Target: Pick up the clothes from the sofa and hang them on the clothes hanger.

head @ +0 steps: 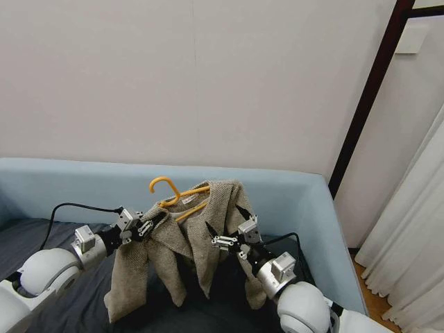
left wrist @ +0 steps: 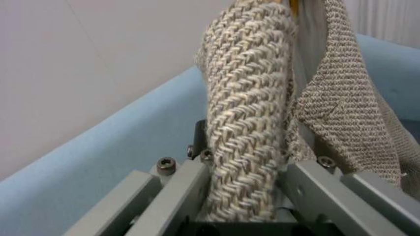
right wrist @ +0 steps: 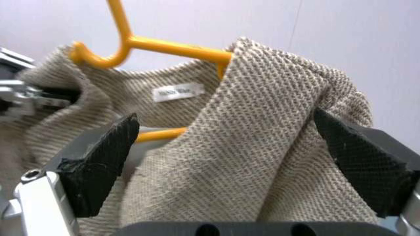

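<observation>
Beige knit garment (head: 208, 239) on an orange hanger (head: 170, 189), held up in front of the sofa (head: 291, 198) backrest, with both grippers at it.

The light blue sofa has a dark seat (head: 28, 236), and the garment's sleeves and hem hang down towards it. The garment is draped over the hanger's shoulders, with the hook standing clear above the collar. The left gripper (head: 147, 225) is at the robot's left shoulder of the garment, its fingers (left wrist: 177, 191) closed on a rolled fold of the knit. The right gripper (head: 232, 237) is at the front panel, its fingers (right wrist: 98, 157) spread wide with the fabric between them and a gap left at one pad. A white label (right wrist: 178, 92) sits inside the collar.
</observation>
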